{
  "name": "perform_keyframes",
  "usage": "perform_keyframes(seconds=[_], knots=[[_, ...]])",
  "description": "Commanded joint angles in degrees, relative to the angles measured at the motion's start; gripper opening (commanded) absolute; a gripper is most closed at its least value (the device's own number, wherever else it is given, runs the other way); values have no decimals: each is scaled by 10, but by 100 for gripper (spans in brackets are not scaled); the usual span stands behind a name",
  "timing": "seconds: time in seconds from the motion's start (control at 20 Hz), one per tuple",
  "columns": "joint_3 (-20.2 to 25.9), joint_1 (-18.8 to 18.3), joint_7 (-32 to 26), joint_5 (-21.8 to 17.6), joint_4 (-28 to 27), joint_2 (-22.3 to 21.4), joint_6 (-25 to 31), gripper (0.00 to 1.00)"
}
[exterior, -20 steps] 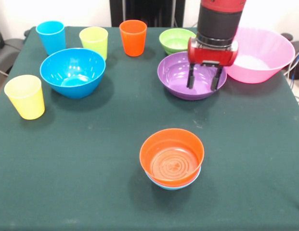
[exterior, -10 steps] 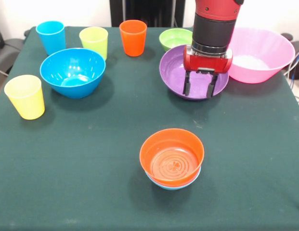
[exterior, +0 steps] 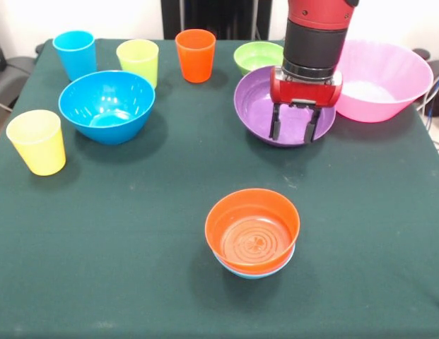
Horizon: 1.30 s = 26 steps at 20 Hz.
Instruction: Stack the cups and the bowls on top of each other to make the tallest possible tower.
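The claw [exterior: 294, 131] hangs with its fingers spread apart, empty, over the near rim of the purple bowl [exterior: 258, 106]. The orange bowl [exterior: 252, 229] sits nested in the light-blue bowl [exterior: 253, 272] nearer on the counter [exterior: 134, 247].

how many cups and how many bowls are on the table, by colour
cups: 4 — blue, lime, orange, yellow
bowls: 6 — blue, green, purple, pink, orange nested in light-blue
total: 10

A dark green cloth-covered table [exterior: 134, 233] fills the view beneath a pale wall [exterior: 99, 18], possibly a chair [exterior: 7, 81] at left.
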Motion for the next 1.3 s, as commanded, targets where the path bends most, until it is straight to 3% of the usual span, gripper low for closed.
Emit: perform_keyframes(seconds=[0.05,0.8,1.3], knots=[[34,8,89,11,16,24,8,100],[29,43,114,45,30,-11,47,100],[22,47,109,52,23,11,19,100]])
